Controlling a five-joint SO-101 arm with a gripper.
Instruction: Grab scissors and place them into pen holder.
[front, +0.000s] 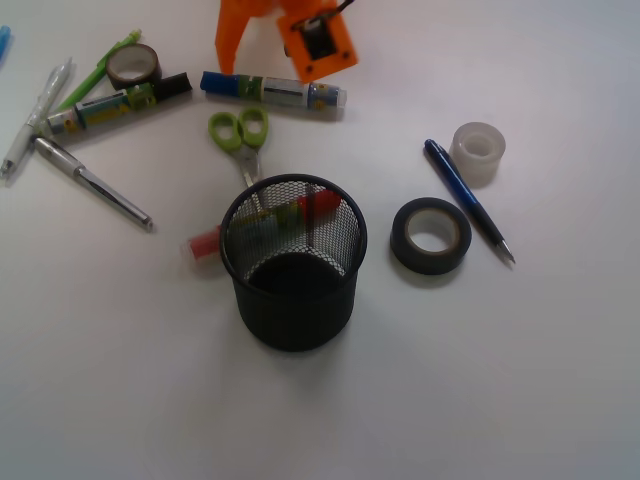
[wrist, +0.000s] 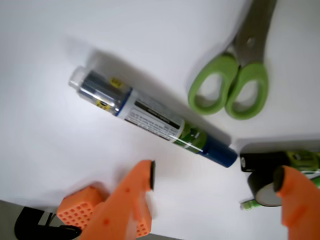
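The orange arm (front: 245, 25) entered from the top centre of the front view, its gripper (wrist: 215, 192) hanging above the table (front: 560, 380) with jaws spread wide and nothing between them. In the wrist view the two orange fingers (wrist: 135, 195) sat at the lower edge, left and right, with a blue-capped marker (wrist: 150, 117) lying diagonally just above them.

The scissors (front: 240, 135) lay flat beyond that marker, at the upper right of the wrist view, outside the jaws and untouched, handles toward the gripper. In the front view the blades pointed down toward the holder (front: 293, 262), which stood upright at frame centre; the tips were hidden behind its rim.

Count: one holder, one pair of scissors, three tape rolls (black (front: 430, 236), clear (front: 477, 152), dark (front: 133, 66)), three markers (the blue-capped one, a black-capped one (front: 115, 103), a red one (front: 205, 243) behind the holder), and four pens (blue (front: 468, 200), silver (front: 92, 183), white (front: 35, 115), green (front: 98, 70)).
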